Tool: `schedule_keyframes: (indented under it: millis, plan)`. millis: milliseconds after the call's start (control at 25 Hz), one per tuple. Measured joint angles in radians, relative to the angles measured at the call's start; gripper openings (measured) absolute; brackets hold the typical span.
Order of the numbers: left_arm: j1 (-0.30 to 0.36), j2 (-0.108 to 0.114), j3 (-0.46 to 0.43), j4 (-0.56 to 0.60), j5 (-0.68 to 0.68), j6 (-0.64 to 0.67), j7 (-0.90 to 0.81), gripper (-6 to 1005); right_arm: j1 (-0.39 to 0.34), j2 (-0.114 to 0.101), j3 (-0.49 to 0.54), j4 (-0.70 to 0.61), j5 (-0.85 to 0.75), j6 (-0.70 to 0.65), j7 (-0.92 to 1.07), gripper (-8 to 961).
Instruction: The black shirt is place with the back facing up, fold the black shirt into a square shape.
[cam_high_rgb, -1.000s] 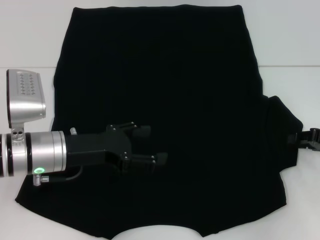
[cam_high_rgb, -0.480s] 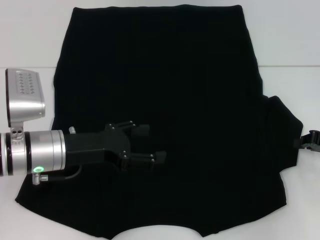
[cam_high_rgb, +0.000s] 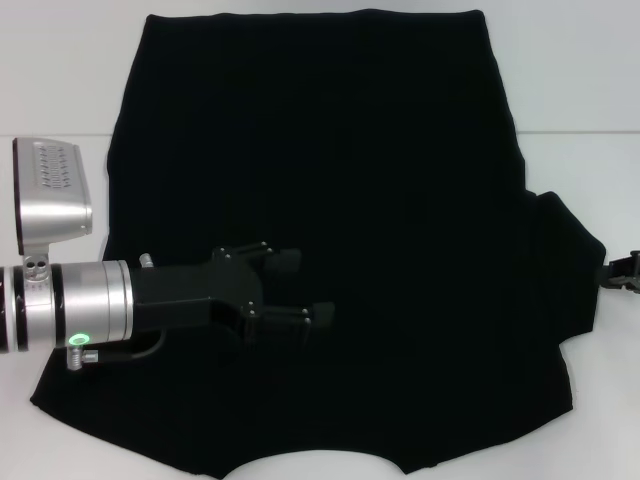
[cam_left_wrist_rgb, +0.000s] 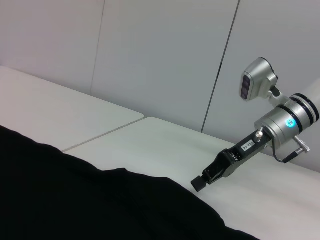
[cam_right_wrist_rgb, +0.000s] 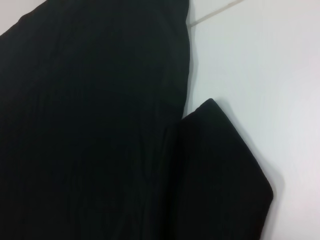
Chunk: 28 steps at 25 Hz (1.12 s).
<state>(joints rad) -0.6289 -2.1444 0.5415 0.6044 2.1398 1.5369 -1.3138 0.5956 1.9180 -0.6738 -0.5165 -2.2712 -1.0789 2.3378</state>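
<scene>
Left arm reaches in from the left edge of the head view, low over the black shirt (cam_high_rgb: 330, 200). Left end effector (cam_high_rgb: 305, 290) hovers above the cloth's left-centre area, fingers (cam_high_rgb: 285, 262) spread apart, nothing between them. Against the frames half a second and a second back: it sits almost where it was, shifted only slightly; finger spread unchanged.

Shirt: no visible change in outline across the three head frames. Lies flat on the white surface (cam_high_rgb: 60, 90), plain black side up, no lettering showing. Broad straight edge at the far side, curved notch in the near edge, body widening toward the robot. Left sleeve appears folded in, so the left side runs as one slanted edge. Right sleeve (cam_high_rgb: 570, 270) sticks out flat to the right; the right wrist view shows its squared end lying on the surface, a crease where it meets the body.

Right end effector (cam_high_rgb: 622, 272): only a sliver shows at the right edge of the head view, just beside the sleeve tip. It has pulled outward since a second ago, when more of it was visible. In the left wrist view it hangs just past the cloth's edge; open or closed, cannot tell.
</scene>
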Motion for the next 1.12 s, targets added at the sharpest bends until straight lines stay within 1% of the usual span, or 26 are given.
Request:
schedule_keyframes:
  millis: [280,480,720,920,1120]
  plan:
    - [-0.002,0.000,0.000,0.000,0.000,0.002,-0.001,924,0.005,0.000,0.002,0.001,0.002,0.000,0.000,145]
    - [-0.002,0.002,0.001,0.000,-0.007,0.002,-0.010,923,0.010,0.004,0.000,0.013,0.000,0.036,0.000,328]
    - [-0.003,0.006,0.000,0.001,-0.020,0.006,-0.016,922,0.023,0.010,-0.007,0.027,-0.001,0.058,0.000,321]
    - [-0.003,0.006,0.000,0.000,-0.023,0.006,-0.017,922,0.038,0.012,-0.010,0.061,-0.002,0.088,-0.006,319]
    - [-0.002,0.006,0.000,0.000,-0.023,0.005,-0.018,921,0.042,0.017,-0.011,0.066,-0.003,0.101,-0.009,314]
